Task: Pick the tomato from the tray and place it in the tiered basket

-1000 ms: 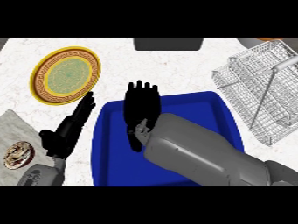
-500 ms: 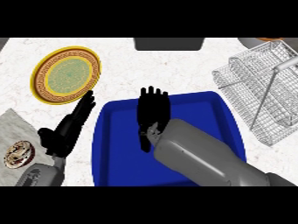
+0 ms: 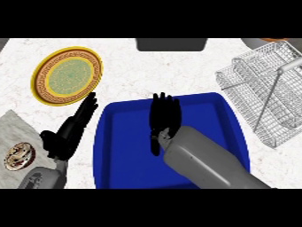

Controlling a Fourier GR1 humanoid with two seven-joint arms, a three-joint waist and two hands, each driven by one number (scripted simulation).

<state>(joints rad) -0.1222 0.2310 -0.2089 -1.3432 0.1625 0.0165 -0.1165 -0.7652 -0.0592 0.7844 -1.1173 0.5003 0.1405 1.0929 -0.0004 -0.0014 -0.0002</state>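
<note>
Right hand (image 3: 163, 117) flat over blue tray (image 3: 209, 111), fingers straight, holding nothing; tomato hidden, whereabouts unclear; left hand (image 3: 71, 128) open beside tray; tiered basket (image 3: 274, 95) at right.

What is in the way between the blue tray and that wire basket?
Nothing visible: only bare counter lies between the blue tray and the wire basket. The tomato itself isn't visible; the right hand hangs over the tray.

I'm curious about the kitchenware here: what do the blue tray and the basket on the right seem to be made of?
The blue tray looks like smooth moulded plastic: one even colour, rounded corners, raised rim. The tiered basket looks like thin metal wire, silvery, with an open grid you can see the counter through.
</note>
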